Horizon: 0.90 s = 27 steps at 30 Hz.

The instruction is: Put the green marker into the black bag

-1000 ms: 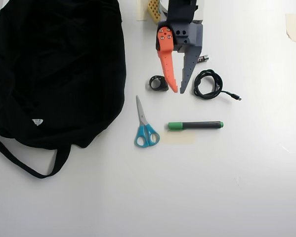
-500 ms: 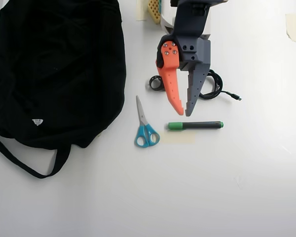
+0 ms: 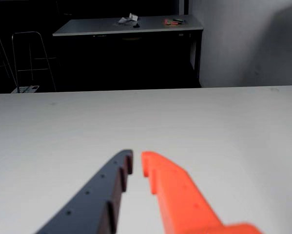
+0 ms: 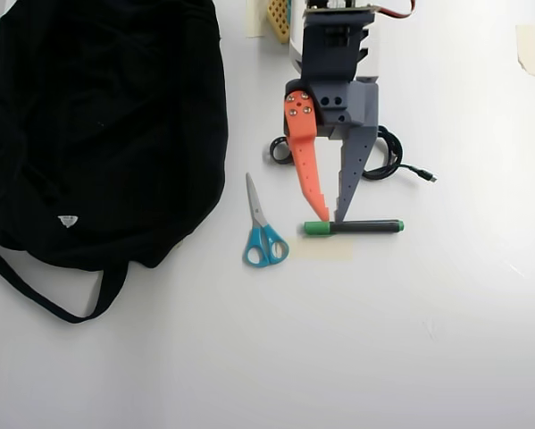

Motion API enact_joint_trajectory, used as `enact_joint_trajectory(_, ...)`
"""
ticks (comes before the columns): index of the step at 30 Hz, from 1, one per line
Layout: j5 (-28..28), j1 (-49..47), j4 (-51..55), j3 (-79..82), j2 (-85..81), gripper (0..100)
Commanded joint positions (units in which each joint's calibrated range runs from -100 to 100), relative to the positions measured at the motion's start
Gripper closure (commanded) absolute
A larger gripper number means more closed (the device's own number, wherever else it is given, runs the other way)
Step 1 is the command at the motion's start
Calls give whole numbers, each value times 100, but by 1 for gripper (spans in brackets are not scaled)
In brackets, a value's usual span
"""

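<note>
Reaching further forward since the earlier frames, the gripper (image 4: 330, 218) hung narrowly parted at the green marker (image 4: 353, 227), well right of the black bag (image 4: 97, 125); descending and closing seemed next.

We see a white table (image 4: 446, 340) carrying everything. The bag (image 4: 97, 125) fills the upper left of the overhead view. At centre lie the scissors (image 4: 262, 234) and, to their right, the marker (image 4: 353, 227) on a pale patch. Above the marker sits a coiled cable (image 4: 388, 156). Tape (image 4: 528, 46) sticks at upper right.
</note>
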Motion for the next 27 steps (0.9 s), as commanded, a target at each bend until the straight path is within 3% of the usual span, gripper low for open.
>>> enact_joint_trajectory(1,-37,-1,-103,-192,-37,98)
enact_joint_trajectory(21,-37,-173,26,-39,-145,98)
enact_joint_trajectory(27,-32,-270,1266,-129,-136,98)
